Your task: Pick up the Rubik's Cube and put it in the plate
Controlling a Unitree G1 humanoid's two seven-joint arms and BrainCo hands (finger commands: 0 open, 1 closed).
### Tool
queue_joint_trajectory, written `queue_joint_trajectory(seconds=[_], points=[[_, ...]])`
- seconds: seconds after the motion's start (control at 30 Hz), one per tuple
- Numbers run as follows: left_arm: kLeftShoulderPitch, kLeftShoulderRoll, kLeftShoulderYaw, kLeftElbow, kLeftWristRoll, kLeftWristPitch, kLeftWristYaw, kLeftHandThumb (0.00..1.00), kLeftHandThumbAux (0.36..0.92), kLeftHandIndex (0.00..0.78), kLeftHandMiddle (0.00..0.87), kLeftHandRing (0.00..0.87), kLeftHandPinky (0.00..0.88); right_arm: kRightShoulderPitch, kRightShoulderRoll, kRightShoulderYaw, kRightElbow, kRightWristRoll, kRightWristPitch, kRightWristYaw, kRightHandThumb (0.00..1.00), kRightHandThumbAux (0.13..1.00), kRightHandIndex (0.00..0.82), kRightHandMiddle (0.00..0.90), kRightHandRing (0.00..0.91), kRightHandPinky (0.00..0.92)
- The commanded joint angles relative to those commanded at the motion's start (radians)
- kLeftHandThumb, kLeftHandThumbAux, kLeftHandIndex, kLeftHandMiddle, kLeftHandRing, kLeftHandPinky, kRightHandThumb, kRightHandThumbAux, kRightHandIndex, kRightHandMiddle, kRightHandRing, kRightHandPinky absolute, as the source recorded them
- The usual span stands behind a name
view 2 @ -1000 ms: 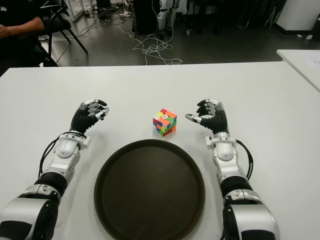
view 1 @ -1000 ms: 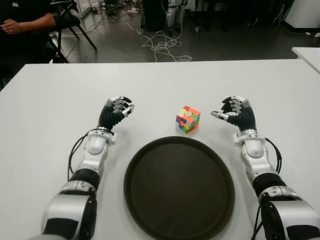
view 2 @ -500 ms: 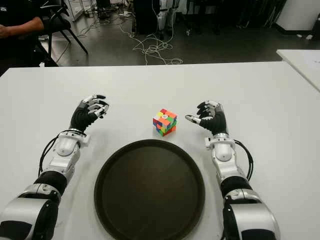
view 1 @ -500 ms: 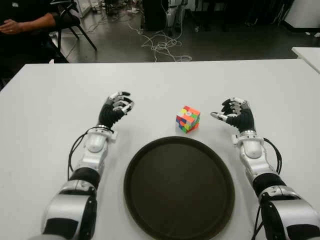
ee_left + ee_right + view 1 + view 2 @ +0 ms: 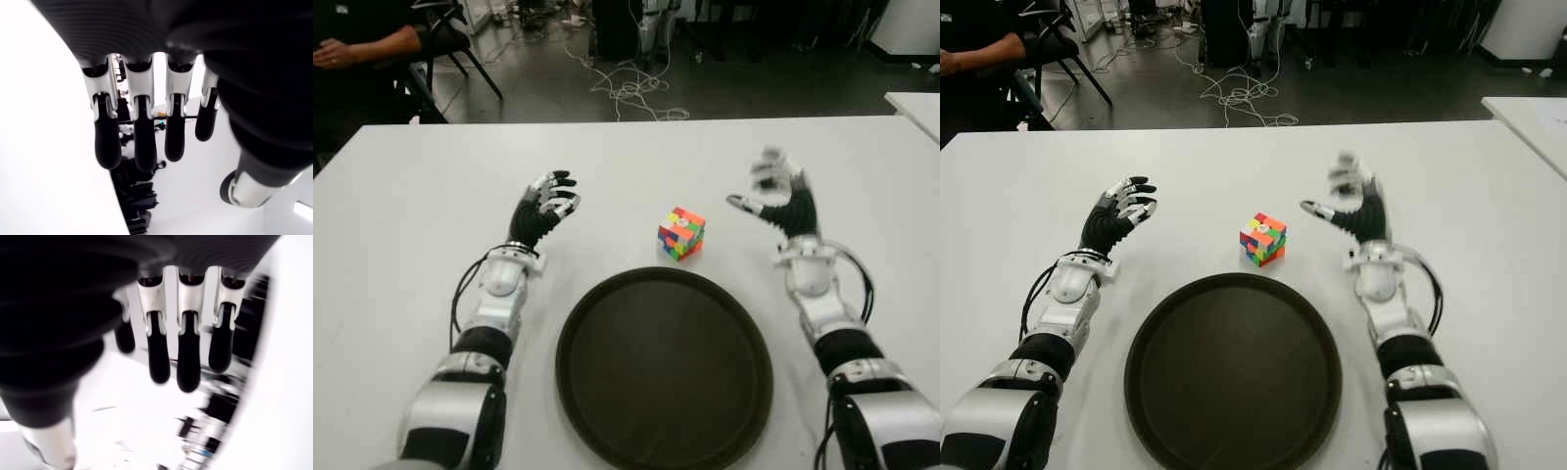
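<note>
The multicoloured Rubik's Cube (image 5: pixel 681 233) sits on the white table (image 5: pixel 431 176), just beyond the far rim of the round dark plate (image 5: pixel 664 367). My right hand (image 5: pixel 773 201) is raised to the right of the cube, fingers spread and holding nothing. My left hand (image 5: pixel 543 208) hovers to the left of the cube, also open and empty. Both wrist views show only extended fingers (image 5: pixel 139 137) with nothing between them.
A person's arm and a chair (image 5: pixel 372 49) are at the far left beyond the table. Cables (image 5: pixel 631 88) lie on the floor behind. Another white table's corner (image 5: pixel 915 108) shows at the right edge.
Both hands have uncurled their fingers. The right hand rose and moved a little farther from me; the cube and plate have not moved.
</note>
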Motion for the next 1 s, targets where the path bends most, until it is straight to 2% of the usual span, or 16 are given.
queue_joint_trajectory(seconds=[0.1,0.2,0.4,0.53,0.67,0.77,0.87,1.0], points=[[-0.001,0.003,-0.003,0.002,0.005,-0.002,0.000,0.065,0.703,0.220,0.273,0.268,0.288,-0.012,-0.027,0.021,-0.024,-0.058,-0.004,-0.030,0.000,0.837,0.025,0.026,0.017,0.008],[0.000,0.006,-0.006,0.005,0.011,-0.005,0.003,0.062,0.711,0.215,0.270,0.266,0.285,-0.021,-0.050,0.046,-0.065,-0.123,0.013,-0.063,0.000,0.800,0.008,0.008,0.005,0.002],[0.001,0.006,-0.006,0.008,0.014,-0.003,0.007,0.056,0.718,0.215,0.272,0.270,0.290,-0.062,-0.062,0.064,-0.107,-0.151,0.071,-0.050,0.000,0.744,0.000,0.000,0.000,0.000],[-0.001,0.007,-0.009,0.011,0.021,-0.006,0.015,0.060,0.712,0.224,0.275,0.272,0.294,-0.059,-0.078,0.075,-0.269,-0.153,0.167,0.037,0.000,0.714,0.000,0.000,0.000,0.000],[-0.002,0.007,-0.009,0.013,0.022,-0.008,0.017,0.069,0.714,0.229,0.275,0.274,0.297,-0.023,-0.088,0.081,-0.435,-0.171,0.274,0.111,0.000,0.698,0.000,0.000,0.000,0.000],[0.001,0.006,-0.009,0.014,0.021,-0.012,0.018,0.074,0.714,0.224,0.272,0.274,0.295,-0.049,-0.122,0.119,-0.491,-0.233,0.357,0.195,0.000,0.658,0.000,0.000,0.000,0.000],[0.005,0.004,-0.006,0.012,0.015,-0.018,0.011,0.076,0.723,0.220,0.271,0.271,0.294,-0.066,-0.163,0.155,-0.512,-0.282,0.376,0.255,0.000,0.625,0.000,0.000,0.000,0.000],[0.004,0.004,-0.004,0.013,0.010,-0.019,0.003,0.083,0.724,0.221,0.277,0.273,0.294,-0.060,-0.184,0.173,-0.549,-0.304,0.385,0.284,0.000,0.595,0.000,0.011,0.004,0.007]])
